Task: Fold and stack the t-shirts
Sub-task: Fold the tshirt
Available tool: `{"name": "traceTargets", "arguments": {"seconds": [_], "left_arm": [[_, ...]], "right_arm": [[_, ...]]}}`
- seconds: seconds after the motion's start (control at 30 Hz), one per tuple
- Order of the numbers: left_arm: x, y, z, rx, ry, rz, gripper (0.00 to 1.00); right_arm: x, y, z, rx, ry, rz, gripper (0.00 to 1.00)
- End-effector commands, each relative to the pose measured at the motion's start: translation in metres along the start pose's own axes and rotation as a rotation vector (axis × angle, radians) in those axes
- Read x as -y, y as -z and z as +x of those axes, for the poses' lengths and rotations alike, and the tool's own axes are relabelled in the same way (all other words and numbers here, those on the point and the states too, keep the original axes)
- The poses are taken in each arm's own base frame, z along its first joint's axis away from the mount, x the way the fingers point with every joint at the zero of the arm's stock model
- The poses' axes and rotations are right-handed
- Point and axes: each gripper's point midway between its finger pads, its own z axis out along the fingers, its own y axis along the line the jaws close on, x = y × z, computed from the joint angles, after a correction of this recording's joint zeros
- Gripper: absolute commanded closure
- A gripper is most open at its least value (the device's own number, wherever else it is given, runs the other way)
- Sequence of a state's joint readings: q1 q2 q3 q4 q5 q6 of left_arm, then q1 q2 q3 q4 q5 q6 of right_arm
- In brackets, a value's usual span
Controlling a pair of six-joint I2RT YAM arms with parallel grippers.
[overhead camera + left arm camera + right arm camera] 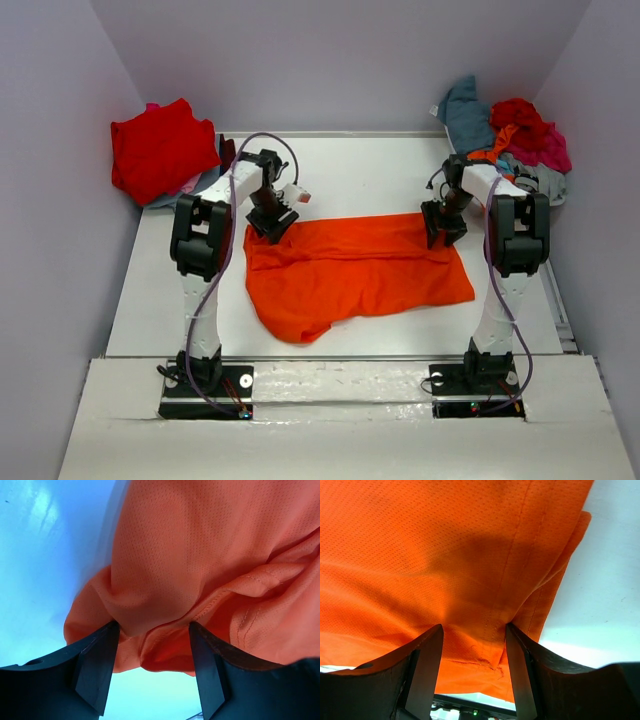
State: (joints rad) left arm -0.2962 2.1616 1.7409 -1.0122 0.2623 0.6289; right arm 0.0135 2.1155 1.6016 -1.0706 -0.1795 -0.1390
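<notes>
A bright orange t-shirt (355,270) lies spread across the middle of the white table (350,165), wide from left to right. Its near left part is rumpled and bulges toward the near edge.

The left gripper (271,223) is down on the shirt's far left corner. In the left wrist view its two dark fingers (97,667) stand apart, with a bunched fold of orange cloth lying loose beneath their tips. The gap is wide and the cloth is not squeezed flat.

The right gripper (441,226) is down on the shirt's far right corner. Its fingers (422,670) are likewise apart, astride a ridge of cloth just beside the hemmed edge, with bare table showing to the right of that edge.

At the far left corner of the table a red t-shirt (158,150) sits on top of a small pile. At the far right corner is a loose heap of shirts: a teal one (465,112), another red one (520,118), a magenta one (552,152) and a grey one (548,183).
</notes>
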Motion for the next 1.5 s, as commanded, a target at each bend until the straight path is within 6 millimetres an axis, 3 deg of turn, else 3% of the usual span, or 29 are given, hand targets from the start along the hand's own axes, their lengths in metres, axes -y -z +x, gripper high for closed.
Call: {"name": "traceTargets", "arguments": {"seconds": [0.0, 0.43, 0.7, 0.93, 1.2, 1.47], "left_arm": [[0.015, 0.032, 0.002, 0.047, -0.021, 0.001, 0.31], [0.014, 0.058, 0.006, 0.081, -0.025, -0.08, 0.31], [0.032, 0.043, 0.033, -0.018, -0.046, 0.001, 0.31], [0.043, 0.036, 0.029, -0.024, -0.059, 0.034, 0.32], [0.055, 0.033, 0.042, -0.062, -0.093, 0.078, 0.33], [0.061, 0.031, 0.036, -0.054, -0.114, 0.093, 0.38]], "right_arm": [[0.003, -0.015, -0.001, -0.017, 0.018, -0.004, 0.42], [0.003, -0.02, 0.005, -0.023, 0.015, -0.006, 0.43], [0.002, -0.018, 0.005, -0.016, 0.018, -0.008, 0.43], [0.004, -0.02, 0.008, -0.019, 0.021, 0.002, 0.43], [0.003, -0.021, 0.009, -0.018, 0.017, -0.002, 0.45], [0.004, -0.021, 0.01, -0.021, 0.02, 0.005, 0.46]]}}
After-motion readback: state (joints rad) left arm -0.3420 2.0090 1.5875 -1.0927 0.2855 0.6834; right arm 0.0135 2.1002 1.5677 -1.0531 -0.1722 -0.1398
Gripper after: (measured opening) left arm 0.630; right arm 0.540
